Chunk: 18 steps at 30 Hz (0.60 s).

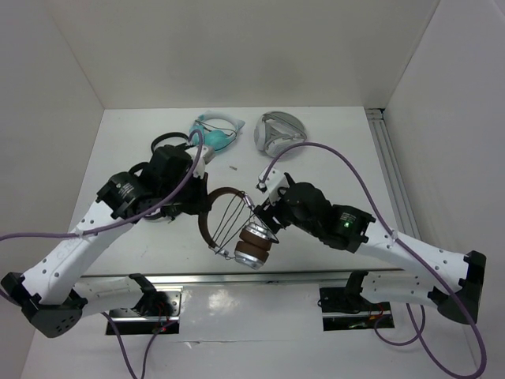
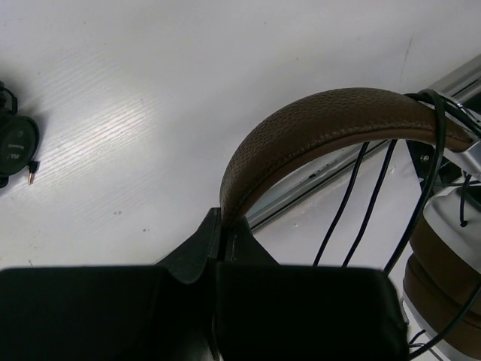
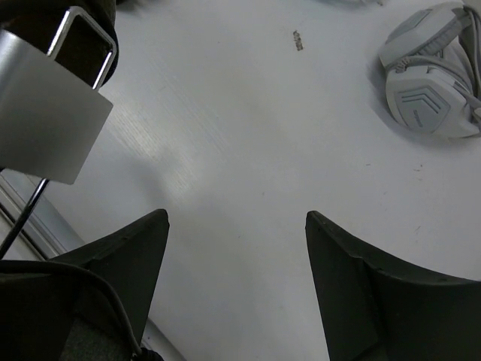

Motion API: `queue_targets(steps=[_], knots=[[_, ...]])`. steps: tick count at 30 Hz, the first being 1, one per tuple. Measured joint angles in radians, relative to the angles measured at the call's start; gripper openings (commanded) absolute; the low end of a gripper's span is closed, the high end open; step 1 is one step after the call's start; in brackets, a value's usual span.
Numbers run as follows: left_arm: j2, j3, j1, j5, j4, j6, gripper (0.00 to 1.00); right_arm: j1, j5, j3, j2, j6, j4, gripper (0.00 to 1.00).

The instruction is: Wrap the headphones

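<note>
Mid-frame, left hand (image 2: 222, 229) pinches the headphones (image 1: 254, 246) by the headband (image 2: 316, 124) (presumably steadying them for wrapping); right hand (image 3: 236, 226) gapes empty.

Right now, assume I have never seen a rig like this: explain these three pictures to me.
Two robot arms are bolted to a white table. The wide picture looks down from above; the other two come from wrist cameras. The left gripper pinches the brown headband of the headphones, with the thin black cable strung across it. The right gripper is open, with nothing between its fingers. Further back lie teal headphones, silver-grey headphones and black headphones.
</note>
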Motion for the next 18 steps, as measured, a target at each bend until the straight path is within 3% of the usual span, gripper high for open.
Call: queue_targets(steps=[3,7,8,11,12,15,17,18], knots=[[0.001,-0.009,0.01,0.047,0.019,0.022,0.0,0.0,0.022,0.0,0.009,0.001,0.004,0.78],[0.005,-0.055,-0.007,0.089,0.047,0.032,0.0,-0.002,0.085,0.0,-0.002,-0.003,0.024,0.67],[0.008,-0.064,-0.015,0.094,0.057,0.031,0.0,-0.005,0.098,0.0,-0.011,-0.005,0.031,0.58],[0.019,-0.08,-0.031,0.101,0.095,0.029,0.0,-0.016,0.11,0.001,-0.043,-0.015,0.049,0.46],[0.02,-0.084,-0.034,0.101,0.107,0.028,0.0,-0.019,0.109,0.004,-0.052,-0.02,0.049,0.34],[0.024,-0.09,-0.039,0.101,0.129,0.029,0.0,-0.027,0.109,0.023,-0.053,-0.033,0.05,0.21],[0.03,-0.093,-0.055,0.099,0.13,0.032,0.0,-0.034,0.109,0.032,-0.05,-0.038,0.049,0.04],[0.034,-0.094,-0.065,0.097,0.131,0.032,0.0,-0.034,0.106,0.033,-0.049,-0.041,0.049,0.02]])
